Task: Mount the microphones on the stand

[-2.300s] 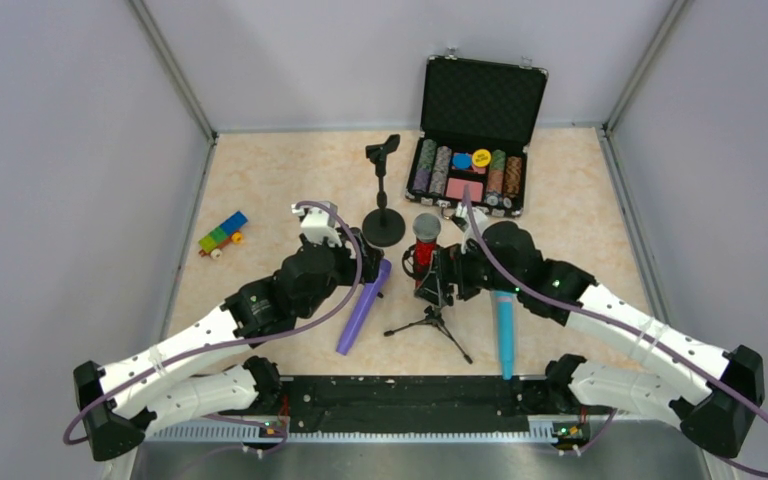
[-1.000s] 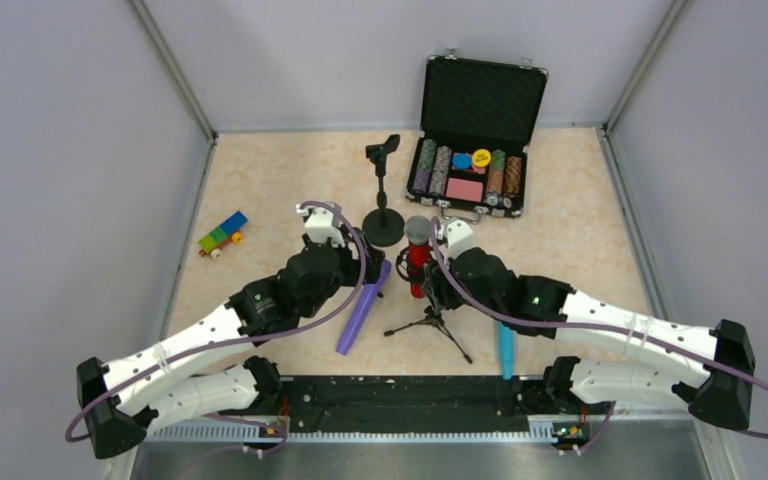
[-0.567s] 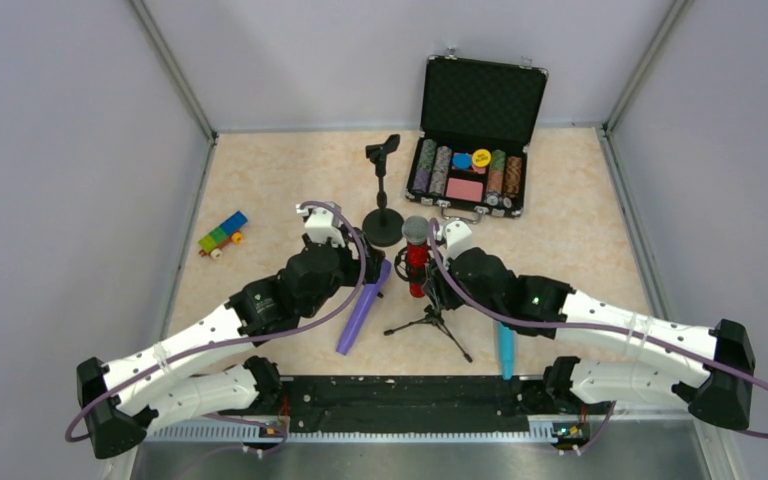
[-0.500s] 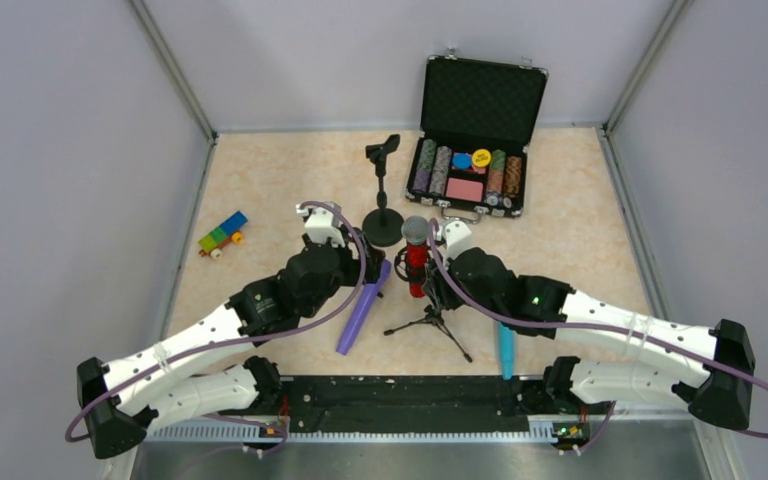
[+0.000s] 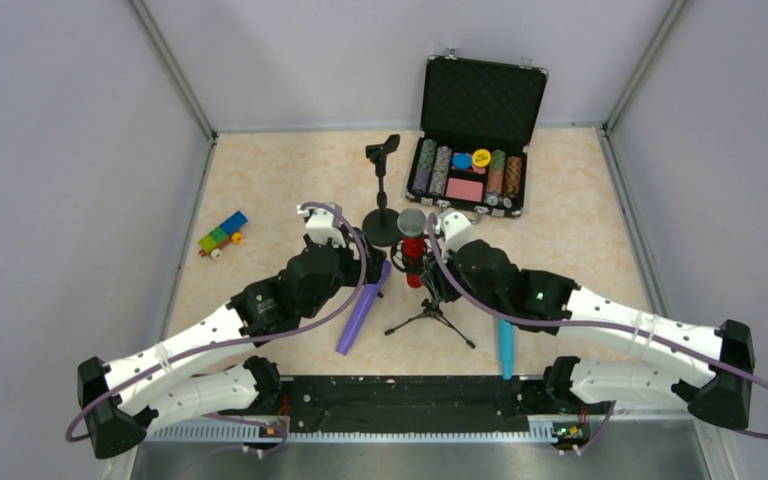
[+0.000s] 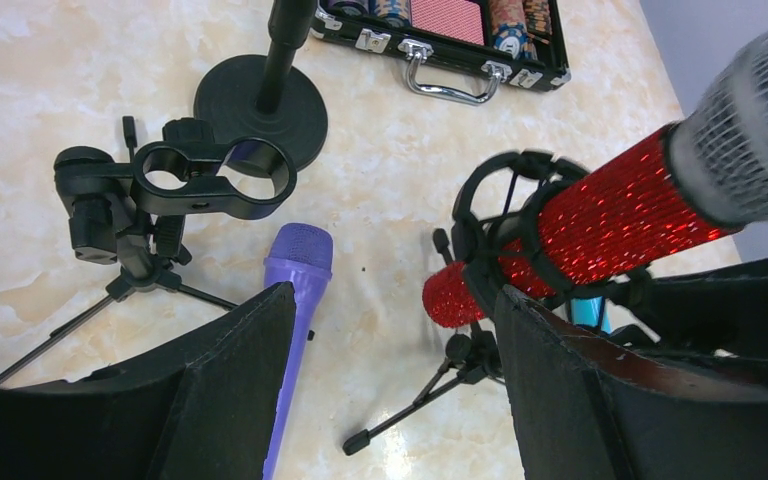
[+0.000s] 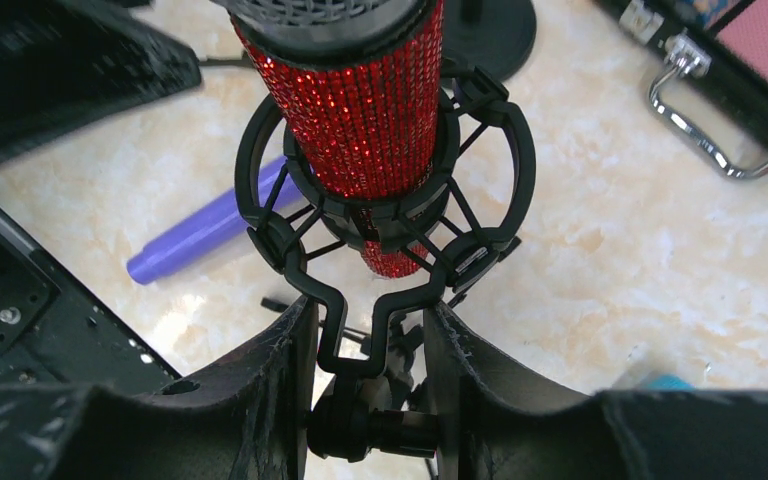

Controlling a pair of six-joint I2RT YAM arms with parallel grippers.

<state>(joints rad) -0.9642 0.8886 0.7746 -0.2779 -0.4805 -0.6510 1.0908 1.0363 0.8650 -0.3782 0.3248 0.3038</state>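
Observation:
The glittery red microphone [image 5: 412, 247] with a silver mesh head sits upright in the black shock mount [image 7: 385, 215] of a small tripod stand [image 5: 430, 318]. My right gripper [image 7: 370, 310] is shut on the mount's swivel joint [image 7: 380, 420] just below the red microphone [image 7: 360, 110]. My left gripper [image 6: 392, 295] hangs open above the table, by the head end of the purple microphone [image 6: 295, 270]. The purple microphone [image 5: 363, 305] lies flat on the table. The teal-blue microphone [image 5: 505, 345] lies flat under my right arm, partly hidden.
A round-base stand [image 5: 384, 225] with an empty clip stands behind the red microphone. A second small tripod with an empty double-ring clamp [image 6: 210, 180] stands left of the purple one. An open poker-chip case [image 5: 472, 150] sits at the back, toy blocks [image 5: 222, 233] at the left.
My right gripper came in from the right and closed on the mount's joint. The red microphone and tripod shifted slightly left and toward the back. The left arm stayed still.

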